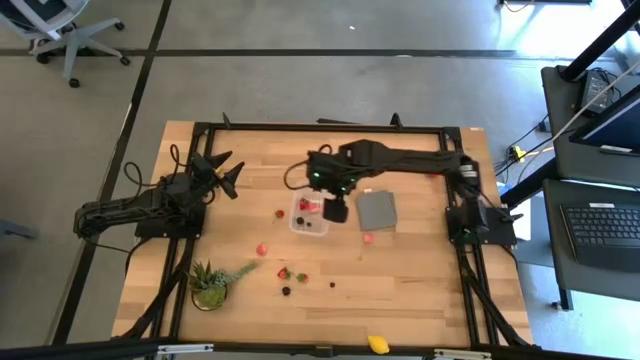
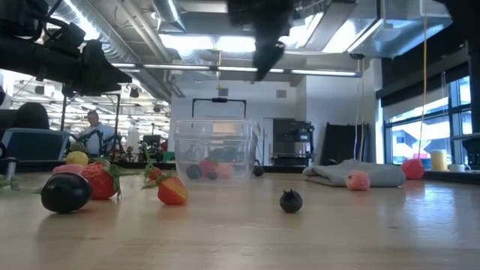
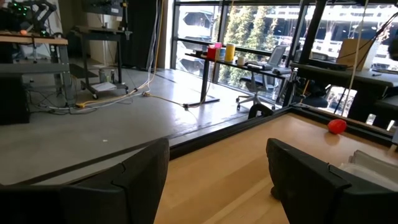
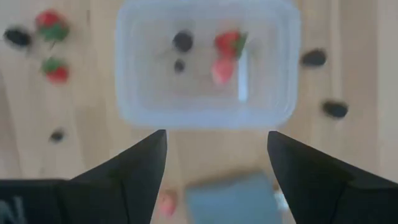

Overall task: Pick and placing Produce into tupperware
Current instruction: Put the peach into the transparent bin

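Note:
The clear tupperware (image 1: 309, 217) stands near the middle of the table. It holds a red strawberry (image 4: 230, 43), a pink piece (image 4: 221, 70) and dark berries (image 4: 182, 40). More produce lies loose on the wood: strawberries (image 1: 283, 272), a pink piece (image 1: 262, 249), a dark berry (image 1: 286, 291) and a yellow piece (image 1: 378, 343) at the near edge. My right gripper (image 4: 217, 140) hangs open above the tub's right side, pointing down with nothing between its fingers; in the low view it (image 2: 266, 52) is well above the rim. My left gripper (image 1: 225, 175) waits open at the table's left, held level.
A flat grey square piece (image 1: 377, 210) lies just right of the tub, with a pink piece (image 1: 368, 238) at its near edge. A green potted plant (image 1: 210, 283) stands at the near left. A black frame (image 1: 320, 127) runs round the table.

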You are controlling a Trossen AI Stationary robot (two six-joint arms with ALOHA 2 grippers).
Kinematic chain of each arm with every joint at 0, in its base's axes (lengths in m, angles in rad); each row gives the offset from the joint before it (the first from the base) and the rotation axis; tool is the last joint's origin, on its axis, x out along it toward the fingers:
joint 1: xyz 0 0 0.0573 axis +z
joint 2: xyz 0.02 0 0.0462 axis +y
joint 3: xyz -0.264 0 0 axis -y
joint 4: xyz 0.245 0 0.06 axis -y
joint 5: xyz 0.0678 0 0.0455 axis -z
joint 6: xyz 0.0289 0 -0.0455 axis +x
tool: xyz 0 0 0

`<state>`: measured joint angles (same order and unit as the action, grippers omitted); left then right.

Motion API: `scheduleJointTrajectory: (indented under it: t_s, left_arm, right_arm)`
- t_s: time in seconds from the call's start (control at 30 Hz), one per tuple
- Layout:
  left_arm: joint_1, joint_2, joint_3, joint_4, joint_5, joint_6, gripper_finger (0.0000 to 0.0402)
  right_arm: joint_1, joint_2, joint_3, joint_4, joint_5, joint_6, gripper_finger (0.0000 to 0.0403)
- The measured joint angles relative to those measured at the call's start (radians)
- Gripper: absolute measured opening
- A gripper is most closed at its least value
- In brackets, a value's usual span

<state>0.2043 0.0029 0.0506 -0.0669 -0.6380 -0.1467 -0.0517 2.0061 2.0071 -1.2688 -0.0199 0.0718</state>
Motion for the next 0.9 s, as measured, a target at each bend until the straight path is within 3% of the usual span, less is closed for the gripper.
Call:
scheduleJointTrajectory:
  t_s: [0.17, 0.3, 0.43, 0.67, 0.9]
  left_arm:
    - [0.0, 0.0, 0.0, 0.0, 0.0, 0.0, 0.0261]
    - [0.0, 0.0, 0.0, 0.0, 0.0, 0.0, 0.0261]
    - [0.0, 0.0, 0.0, 0.0, 0.0, 0.0, 0.0261]
    - [0.0, 0.0, 0.0, 0.0, 0.0, 0.0, 0.0261]
    - [0.0, 0.0, 0.0, 0.0, 0.0, -0.001, 0.0261]
  right_arm:
    - [0.043, -0.138, -0.236, 0.057, 0.0, -0.001, 0.028]
    - [0.108, -0.245, -0.476, 0.228, 0.012, -0.051, 0.028]
    - [0.168, -0.274, -0.67, 0.36, 0.019, -0.052, 0.028]
    - [0.241, -0.266, -0.878, 0.477, 0.024, -0.046, 0.0278]
    - [0.253, -0.266, -0.991, 0.588, 0.026, -0.014, 0.0241]
